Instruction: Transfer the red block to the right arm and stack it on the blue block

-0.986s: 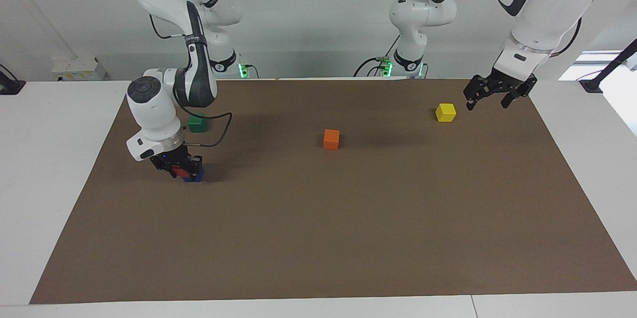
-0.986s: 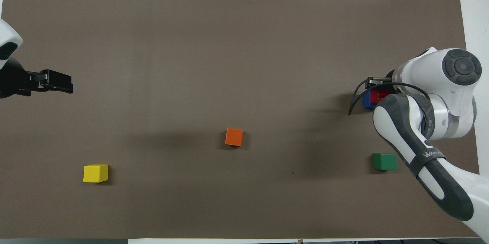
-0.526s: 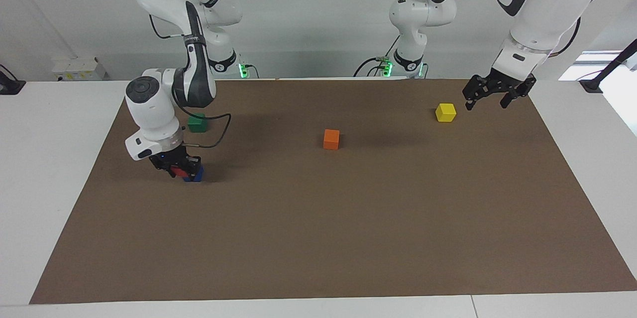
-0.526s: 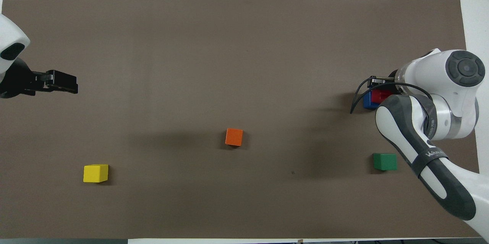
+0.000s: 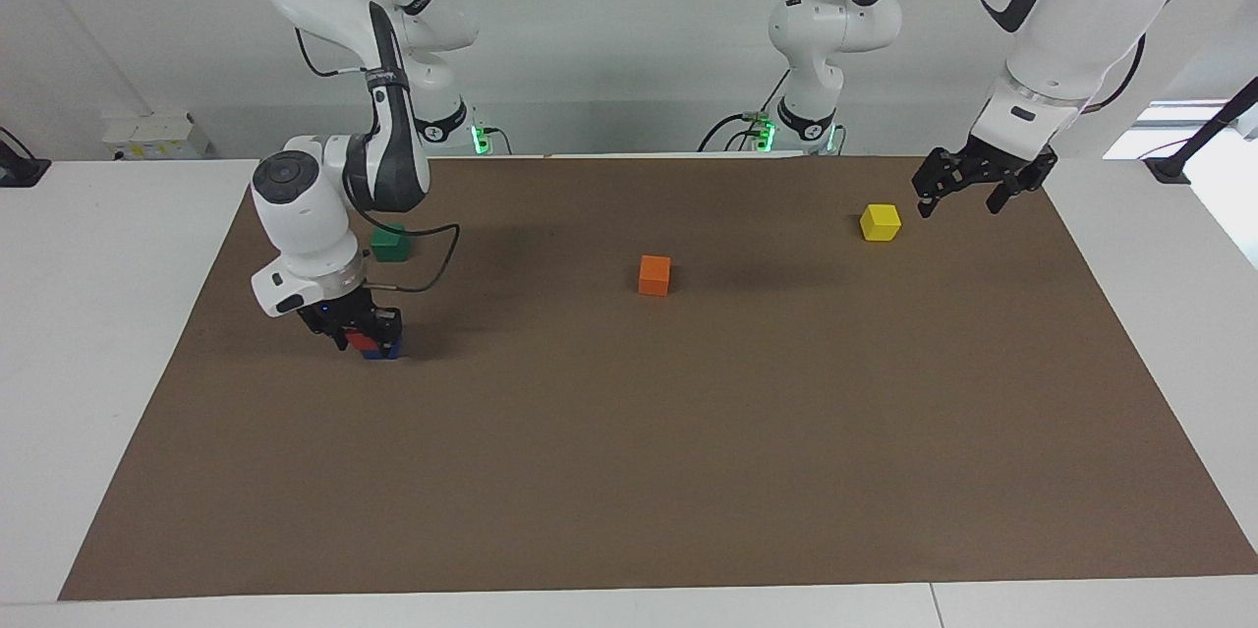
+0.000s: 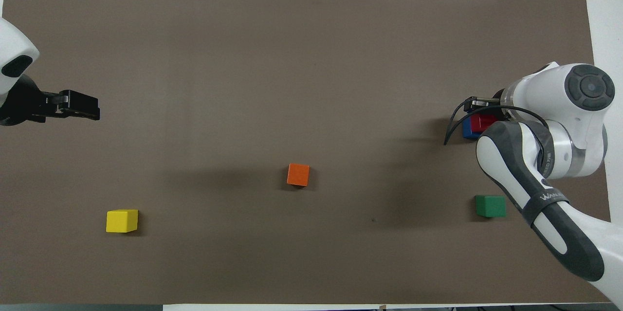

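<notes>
right arm (image 5: 324,166) down at its own end of the desk (image 5: 688,431) — red block (image 5: 356,341) sits on the blue block (image 5: 385,351), between the right fingers (image 5: 390,325); can't tell if clamped. left gripper (image 5: 968,188) waits, fingers apart, over the desk near its own end.
</notes>
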### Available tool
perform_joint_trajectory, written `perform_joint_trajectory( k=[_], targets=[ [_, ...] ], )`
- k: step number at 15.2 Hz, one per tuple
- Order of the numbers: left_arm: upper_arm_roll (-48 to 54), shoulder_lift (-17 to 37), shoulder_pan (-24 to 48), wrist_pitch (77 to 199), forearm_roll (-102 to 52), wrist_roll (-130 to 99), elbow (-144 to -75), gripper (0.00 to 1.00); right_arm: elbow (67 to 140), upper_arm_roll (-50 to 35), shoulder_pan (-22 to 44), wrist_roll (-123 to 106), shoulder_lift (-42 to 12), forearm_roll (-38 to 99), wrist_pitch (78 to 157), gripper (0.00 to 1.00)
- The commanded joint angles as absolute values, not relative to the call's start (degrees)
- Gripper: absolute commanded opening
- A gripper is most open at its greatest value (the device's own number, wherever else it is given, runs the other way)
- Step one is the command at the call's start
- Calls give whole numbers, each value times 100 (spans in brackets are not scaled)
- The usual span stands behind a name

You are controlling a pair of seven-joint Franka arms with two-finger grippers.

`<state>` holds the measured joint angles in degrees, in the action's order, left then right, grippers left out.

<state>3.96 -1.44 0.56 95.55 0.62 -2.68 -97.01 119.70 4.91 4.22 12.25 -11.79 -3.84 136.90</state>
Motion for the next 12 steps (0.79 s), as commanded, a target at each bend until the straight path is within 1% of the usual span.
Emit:
perform_joint_trajectory(
  k=[1,4,6,8,11,12],
  targets=[
    [343,-255,141,9501,149,-229,-9800,100,12059,448,404,1459,-1151,-527,13825,100],
    [343,-255,141,9492,149,-229,-9800,100,12032,448,404,1450,-1151,-527,13773,100],
    [343,-255,141,9466,149,-220,-9800,100,11866,448,361,1398,-1143,-527,13607,100],
    [343,-246,141,9431,141,-220,-9782,100,11455,448,352,1153,-1012,-536,13081,100],
    [343,-246,141,9396,-61,-264,-9756,100,10646,457,290,222,-818,-449,12167,100],
    [343,-237,141,9387,-62,-272,-9756,100,10478,457,220,20,-704,-387,11990,100]
  ],
)
